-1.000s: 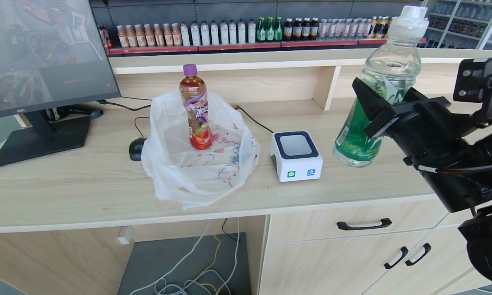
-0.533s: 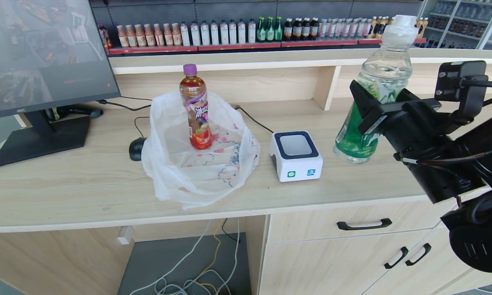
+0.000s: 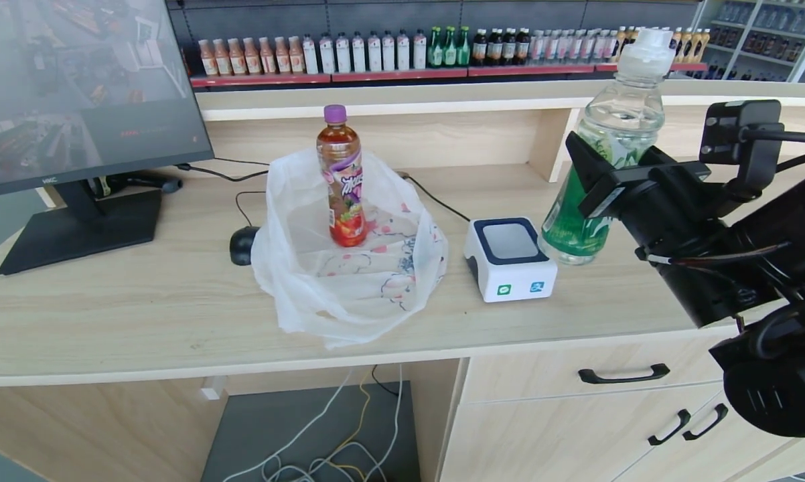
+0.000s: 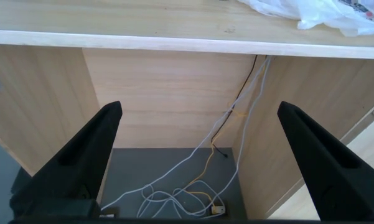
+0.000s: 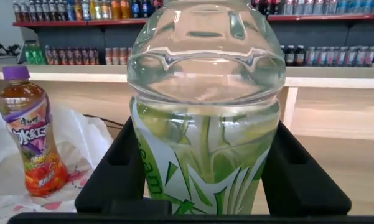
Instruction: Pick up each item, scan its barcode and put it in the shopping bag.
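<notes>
My right gripper [image 3: 607, 184] is shut on a clear bottle with a green label and white cap [image 3: 603, 154], held upright just right of the white barcode scanner [image 3: 508, 258], its base above the counter. The right wrist view has this green-label bottle [image 5: 204, 118] between the black fingers [image 5: 115, 165]. A tea bottle with a purple cap [image 3: 341, 177] stands upright inside the white plastic shopping bag [image 3: 349, 268] in the middle of the counter; the same tea bottle [image 5: 34, 140] sits off to one side in the right wrist view. My left gripper [image 4: 205, 155] hangs open in front of the counter's front edge.
A monitor [image 3: 74, 87] on a black stand fills the counter's left end, with a black mouse [image 3: 243, 244] beside the bag. Shelves of bottles [image 3: 409, 50] line the back wall. Drawers with black handles [image 3: 622, 375] sit under the right side; loose cables [image 4: 199, 186] lie in the open bay.
The right gripper has carried the green-label bottle lower and leftward, closer to the scanner. The head camera has shifted, sliding the whole scene to the right.
</notes>
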{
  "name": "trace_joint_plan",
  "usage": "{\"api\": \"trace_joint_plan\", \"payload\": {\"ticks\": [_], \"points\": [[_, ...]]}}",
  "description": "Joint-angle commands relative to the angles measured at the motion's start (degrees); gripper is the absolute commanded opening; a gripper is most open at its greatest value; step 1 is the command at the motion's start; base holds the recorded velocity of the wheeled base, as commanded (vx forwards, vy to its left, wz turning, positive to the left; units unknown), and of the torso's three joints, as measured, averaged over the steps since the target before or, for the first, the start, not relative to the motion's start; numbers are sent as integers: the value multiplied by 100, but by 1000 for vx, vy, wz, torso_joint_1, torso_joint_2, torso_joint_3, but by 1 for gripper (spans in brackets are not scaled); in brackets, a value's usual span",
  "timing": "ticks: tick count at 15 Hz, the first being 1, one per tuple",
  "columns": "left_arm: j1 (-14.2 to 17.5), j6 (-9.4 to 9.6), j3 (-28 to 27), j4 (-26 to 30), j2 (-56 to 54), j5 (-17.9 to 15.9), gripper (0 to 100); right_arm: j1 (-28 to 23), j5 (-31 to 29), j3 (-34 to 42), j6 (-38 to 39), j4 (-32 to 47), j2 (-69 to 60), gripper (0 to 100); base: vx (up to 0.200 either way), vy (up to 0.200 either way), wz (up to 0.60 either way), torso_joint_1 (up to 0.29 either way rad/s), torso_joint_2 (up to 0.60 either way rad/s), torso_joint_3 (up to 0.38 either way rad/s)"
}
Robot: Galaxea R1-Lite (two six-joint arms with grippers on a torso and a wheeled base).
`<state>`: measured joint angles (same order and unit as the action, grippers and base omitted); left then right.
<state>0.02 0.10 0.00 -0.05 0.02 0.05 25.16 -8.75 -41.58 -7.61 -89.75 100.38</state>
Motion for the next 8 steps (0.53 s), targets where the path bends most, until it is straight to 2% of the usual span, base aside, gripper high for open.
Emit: {"api": "trace_joint_plan", "payload": {"ticks": [1,8], "points": [[6,-1,0,-4,-2,4,100,-2,-4,-8,5,-25,-18,0,0,200,0,7,-2,2],[6,-1,0,-4,-2,4,100,-2,-12,-8,66,-25,8,0,0,200,0,0,4,2]]}}
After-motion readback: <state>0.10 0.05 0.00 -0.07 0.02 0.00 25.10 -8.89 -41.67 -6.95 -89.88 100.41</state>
